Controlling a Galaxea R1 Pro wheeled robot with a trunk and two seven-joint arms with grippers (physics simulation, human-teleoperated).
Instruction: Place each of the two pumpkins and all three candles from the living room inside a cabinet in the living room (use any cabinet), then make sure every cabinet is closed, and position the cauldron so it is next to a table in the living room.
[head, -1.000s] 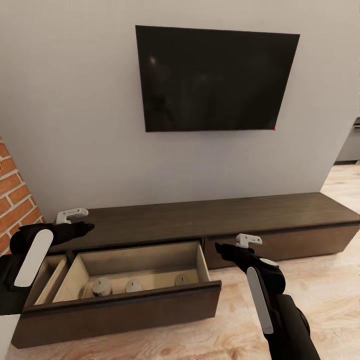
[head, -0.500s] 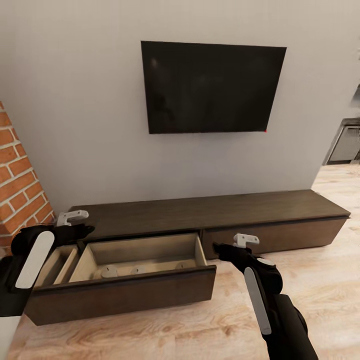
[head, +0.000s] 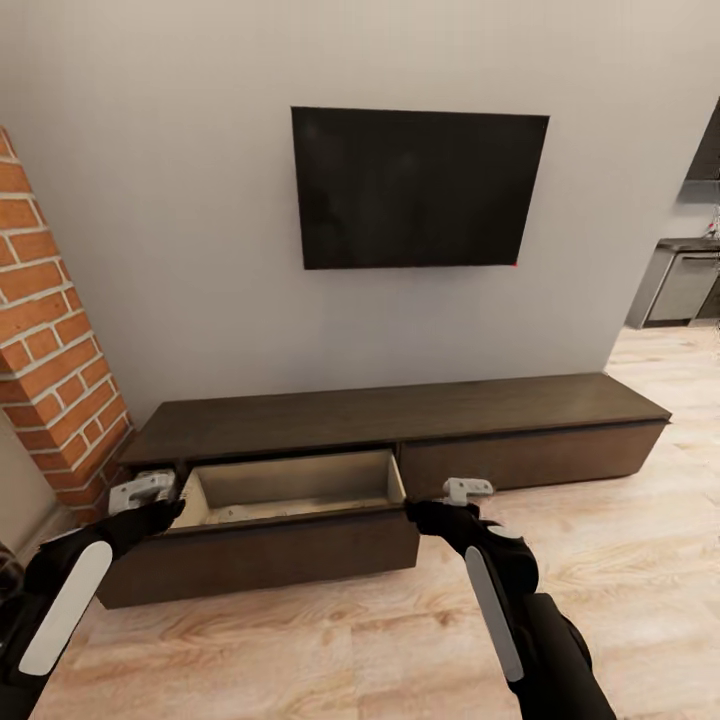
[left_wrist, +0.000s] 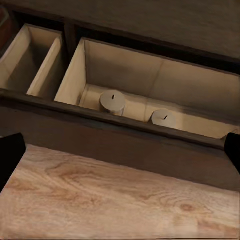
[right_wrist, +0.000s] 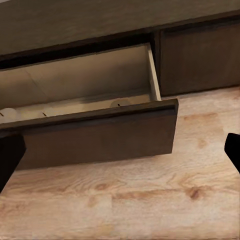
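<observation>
Head view: the cabinet (head: 400, 425) stands under a wall-mounted TV (head: 420, 188), one drawer (head: 290, 520) pulled out — candles (left_wrist: 112, 101) stand inside. Left gripper (left_wrist: 120, 150) and right gripper (right_wrist: 120, 150) hover before it, both spread, empty.

No legible text, label, brand, number or sign found on any surface inspected. The wall-mounted screen (head: 420, 187) is dark and blank, showing only a tiny red dot at its lower right corner. The cabinet (head: 400, 440) fronts and the candles (left_wrist: 112, 101) in the open drawer bear no markings.
</observation>
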